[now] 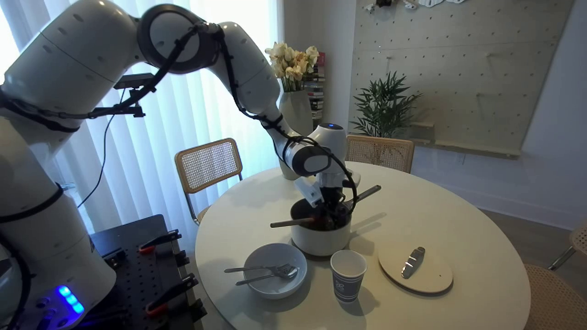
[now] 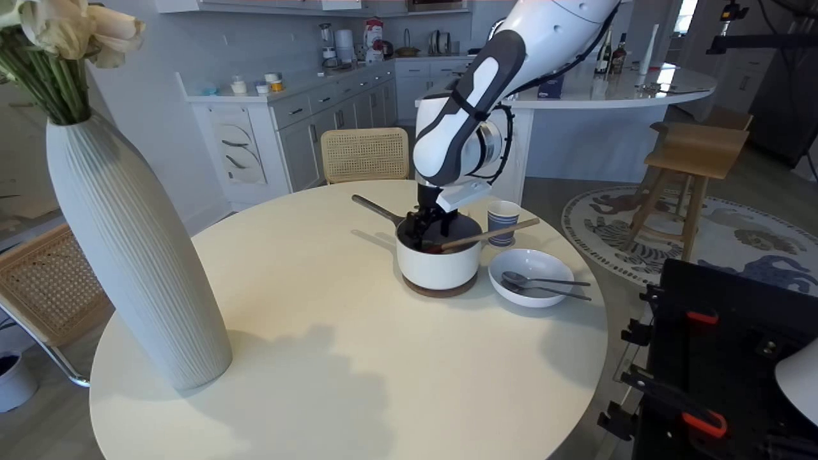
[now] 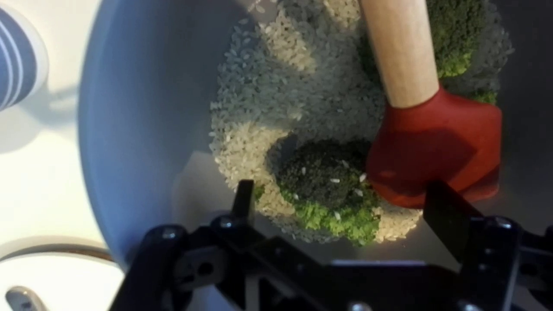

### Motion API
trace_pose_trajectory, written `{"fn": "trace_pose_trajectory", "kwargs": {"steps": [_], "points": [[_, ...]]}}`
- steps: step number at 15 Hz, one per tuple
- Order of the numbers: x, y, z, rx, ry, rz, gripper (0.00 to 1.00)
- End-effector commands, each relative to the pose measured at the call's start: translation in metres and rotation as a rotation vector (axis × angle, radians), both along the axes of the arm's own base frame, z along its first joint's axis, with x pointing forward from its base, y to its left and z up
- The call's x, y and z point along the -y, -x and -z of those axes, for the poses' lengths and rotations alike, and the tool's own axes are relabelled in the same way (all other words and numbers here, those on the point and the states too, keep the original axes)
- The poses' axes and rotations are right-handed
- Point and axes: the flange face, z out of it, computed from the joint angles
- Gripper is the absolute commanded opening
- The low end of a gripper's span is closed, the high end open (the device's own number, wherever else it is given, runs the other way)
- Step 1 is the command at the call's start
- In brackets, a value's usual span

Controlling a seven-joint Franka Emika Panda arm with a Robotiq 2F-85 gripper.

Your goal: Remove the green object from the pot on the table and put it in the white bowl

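Jaws stand apart and hold nothing, with the broccoli floret (image 3: 330, 185) lying between them in the wrist view, a little nearer the left-hand one. It is roundish, dark crown and bright green fringe, so no long axis dictates the line of closing. The move turns instead on its right flank: the red head of a spatula (image 3: 432, 151) lies right up against it in the view, and the right-hand jaw overlaps the head's edge. Closing from here would probably squeeze the spatula along with the floret. How deep the jaws reach, and whether one touches the spatula, I cannot tell from this angle.

Rice (image 3: 302, 99) spreads around the floret, and another floret (image 3: 460, 39) shows behind the spatula's wooden handle. All this is inside the pot (image 2: 438, 271), which stands on a brown trivet (image 2: 441, 293) on the desk (image 2: 300, 287).

Just beside the pot, toward the robot's base, is the white bowl (image 1: 275, 253). A fork (image 1: 285, 268) and spoon (image 2: 515, 277) rest in it and may crowd the drop.
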Motion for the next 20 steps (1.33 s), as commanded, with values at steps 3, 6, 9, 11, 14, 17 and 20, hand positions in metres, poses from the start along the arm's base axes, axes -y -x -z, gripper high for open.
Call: {"fn": "trace_pose_trajectory", "kwargs": {"steps": [3,6,9,11,14,17,20], "points": [[-0.005,0.001,0.003,0.055,0.021,-0.009,0.74],[-0.005,0.000,0.004,0.073,0.023,-0.007,0.49],[-0.007,-0.001,0.004,0.082,0.024,-0.007,0.27],[-0.007,-0.001,0.004,0.085,0.023,-0.007,0.12],[-0.008,-0.002,0.002,0.092,0.022,-0.009,0.01],[-0.009,-0.002,-0.001,0.091,0.022,-0.008,0.02],[-0.011,-0.004,-0.014,0.076,0.018,-0.005,0.02]]}}
